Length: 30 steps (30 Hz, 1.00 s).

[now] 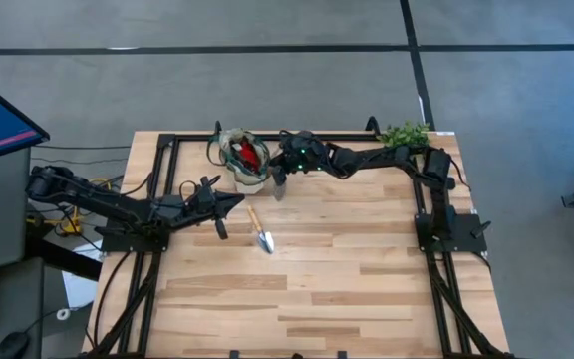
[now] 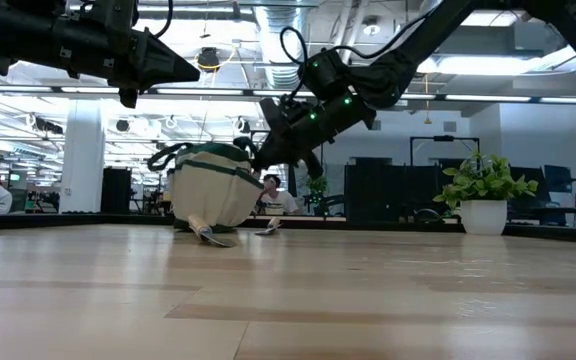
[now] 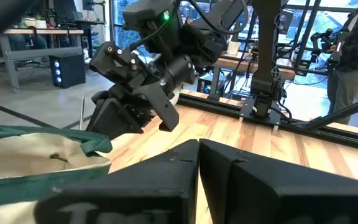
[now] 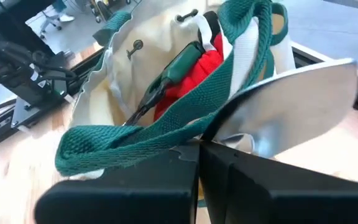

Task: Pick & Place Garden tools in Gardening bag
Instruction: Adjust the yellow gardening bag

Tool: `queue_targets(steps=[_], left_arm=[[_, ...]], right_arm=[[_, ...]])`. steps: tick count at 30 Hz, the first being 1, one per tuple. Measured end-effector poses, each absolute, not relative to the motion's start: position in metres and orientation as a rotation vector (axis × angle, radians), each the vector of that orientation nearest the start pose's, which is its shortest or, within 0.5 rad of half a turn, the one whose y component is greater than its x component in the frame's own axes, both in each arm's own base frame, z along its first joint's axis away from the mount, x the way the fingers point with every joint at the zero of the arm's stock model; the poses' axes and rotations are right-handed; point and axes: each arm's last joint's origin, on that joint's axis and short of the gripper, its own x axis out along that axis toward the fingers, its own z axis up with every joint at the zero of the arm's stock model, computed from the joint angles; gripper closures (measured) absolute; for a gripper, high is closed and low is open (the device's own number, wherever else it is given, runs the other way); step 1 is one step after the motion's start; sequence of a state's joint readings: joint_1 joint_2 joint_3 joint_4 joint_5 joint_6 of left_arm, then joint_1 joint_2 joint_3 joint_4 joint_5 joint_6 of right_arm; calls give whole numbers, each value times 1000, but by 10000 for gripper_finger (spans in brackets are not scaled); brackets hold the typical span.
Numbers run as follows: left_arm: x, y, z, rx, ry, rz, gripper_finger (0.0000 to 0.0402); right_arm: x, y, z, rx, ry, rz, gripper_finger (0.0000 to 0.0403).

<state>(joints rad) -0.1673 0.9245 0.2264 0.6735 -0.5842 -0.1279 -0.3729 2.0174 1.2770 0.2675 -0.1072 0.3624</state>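
A: What lies nearest the gardening bag (image 1: 244, 158)?

B: In front of it, alone on the table, a wooden-handled trowel (image 1: 260, 230): stiff, light, its metal blade likely slippery, so take the handle. The left gripper (image 1: 233, 202) hovers just beside it, fingers closed, empty.

A: And the bag itself?

B: Soft, floppy. The right gripper (image 4: 199, 148), jaws shut, is at its rim with a silver trowel blade (image 4: 291, 106). Pruning shears (image 4: 166, 84) and a red glove (image 4: 194, 78) lie inside.
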Motion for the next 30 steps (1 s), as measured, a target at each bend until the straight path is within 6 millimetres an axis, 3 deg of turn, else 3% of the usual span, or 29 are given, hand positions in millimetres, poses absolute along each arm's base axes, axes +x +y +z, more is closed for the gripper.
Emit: queue_targets(steps=[20,25,30], left_arm=[[179,-14,200,-117,-4,417,401],[179,-14,200,-122,-5,417,401],[179,-14,200,-140,-8,417,401]], right_arm=[[417,-152,182,457,405,-251,403],[415,-144,176,418,490,-323,403],[403,-137,200,391,542,-300,403]])
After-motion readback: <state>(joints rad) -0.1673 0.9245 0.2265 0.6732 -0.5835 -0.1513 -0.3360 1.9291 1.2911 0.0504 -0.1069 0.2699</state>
